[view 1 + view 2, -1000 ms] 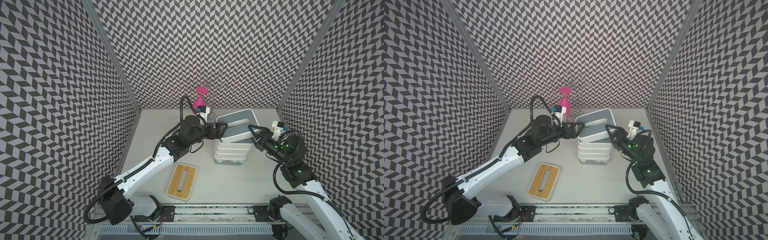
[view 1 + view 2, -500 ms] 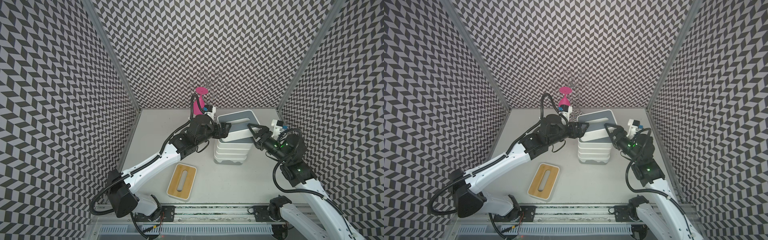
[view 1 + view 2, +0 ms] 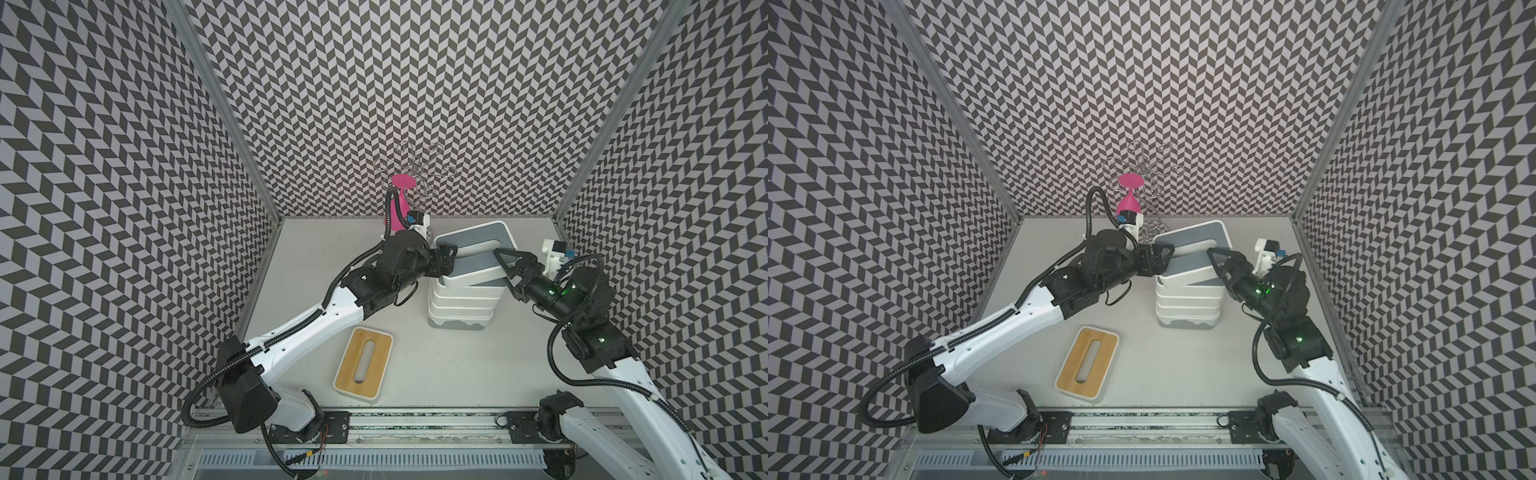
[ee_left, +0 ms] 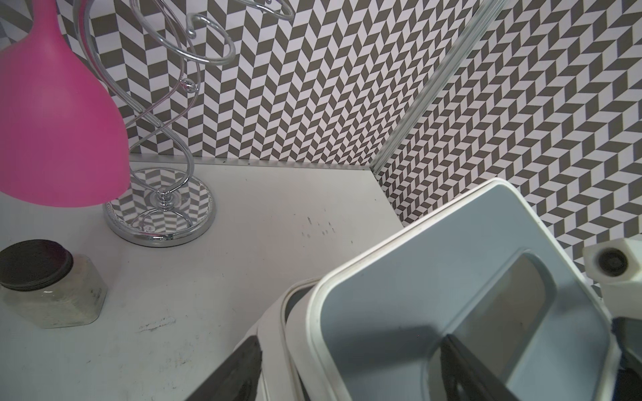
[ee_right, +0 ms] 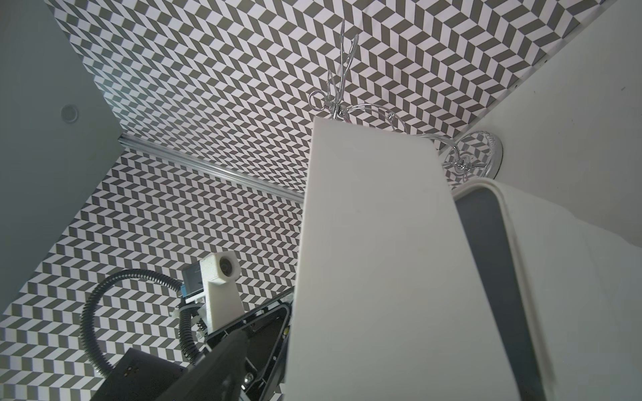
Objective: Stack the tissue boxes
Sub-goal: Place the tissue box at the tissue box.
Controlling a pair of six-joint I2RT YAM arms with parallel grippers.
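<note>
1. Between the two grippers is the job. The left gripper [image 3: 447, 261] is at one short end of the top tissue box [image 3: 473, 237], and the right gripper [image 3: 503, 268] is at the other end.
2. On the left gripper, the fingers [image 4: 243, 368] are spread apart. One is outside the box. The other hangs over the grey lid with a shadow under it, so nothing is pinched.
3. On the right gripper, the fingers [image 5: 225, 364] are spread wide too, with a gap beside the white box wall. It holds nothing that I can see.
4. The top tissue box is tilted. It leans on the pile [image 3: 461, 305] of white boxes right under both grippers and does not lie flat. I cannot count the pile for sure.
5. I think the step is setting this box on straight. Next, the grippers need to nudge it level and line up its edges. They must go softly so the tall pile does not tip.
6. The tan-lid box [image 3: 363, 365] lies flat, well away from the left gripper, back toward that arm's base. It looks like the last one to go on.
7. Just past the left gripper, a pink goblet [image 4: 59, 132] hangs upside down on a shiny wire rack [image 4: 159, 222]. A small jar [image 4: 52, 288] with a dark cap stands near the rack. These are best left alone.
8. The table [image 3: 324, 253] is pale and smooth with a few small scuffs. Zigzag walls [image 3: 415, 83] close in on three sides, so the arms have little room.
</note>
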